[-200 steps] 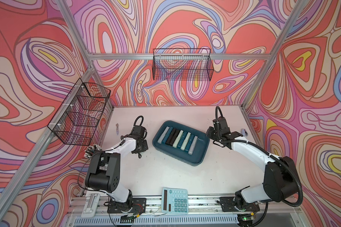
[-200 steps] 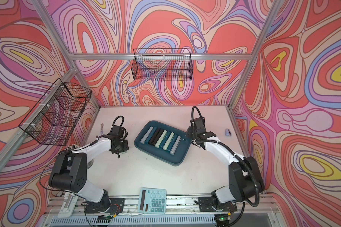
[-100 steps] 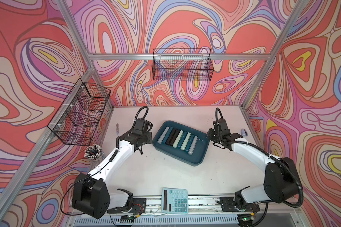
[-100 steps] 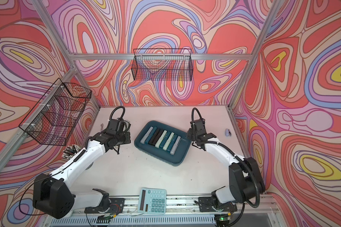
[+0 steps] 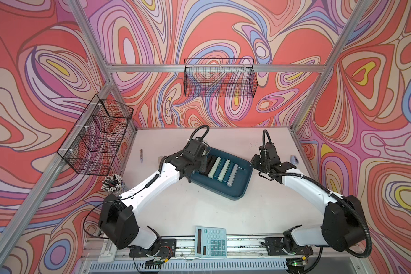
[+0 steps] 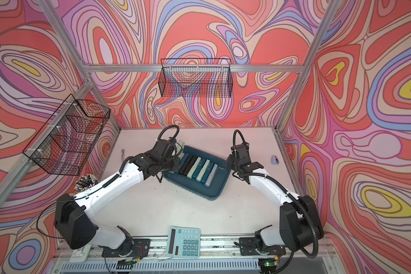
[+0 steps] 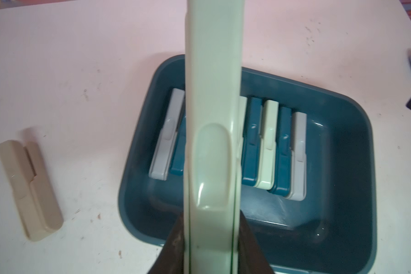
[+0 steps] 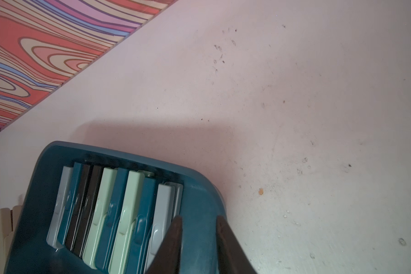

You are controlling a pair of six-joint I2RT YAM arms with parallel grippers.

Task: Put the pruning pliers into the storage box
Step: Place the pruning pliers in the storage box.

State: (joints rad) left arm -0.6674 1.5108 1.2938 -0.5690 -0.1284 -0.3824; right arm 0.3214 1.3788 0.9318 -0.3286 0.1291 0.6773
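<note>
The dark teal storage box (image 5: pixel 237 187) (image 6: pixel 214 189) lies mid-table with several pruning pliers (image 5: pixel 220 168) (image 6: pixel 198 167) side by side inside. My left gripper (image 7: pixel 211 214) hangs over the box's left end (image 5: pixel 201 164), shut on a pale green plier (image 7: pixel 212 95) near one end. The plier's free end (image 6: pixel 180 143) rises beside the wrist camera. A beige plier (image 7: pixel 29 189) lies on the table just left of the box. My right gripper (image 8: pixel 199 218) (image 5: pixel 255 163) is at the box's right end. Its fingers hover there part open, holding nothing.
A calculator (image 5: pixel 210 242) lies at the front edge. Black wire baskets hang on the back wall (image 5: pixel 220 80) and the left wall (image 5: pixel 97 135). A bundle of sticks (image 5: pixel 112 183) stands at the left. A small lilac object (image 5: pixel 294 159) is far right, and a small item (image 5: pixel 141 155) far left.
My left arm has swung right from the table's left side until its gripper is over the box's left end. The right arm has barely moved.
</note>
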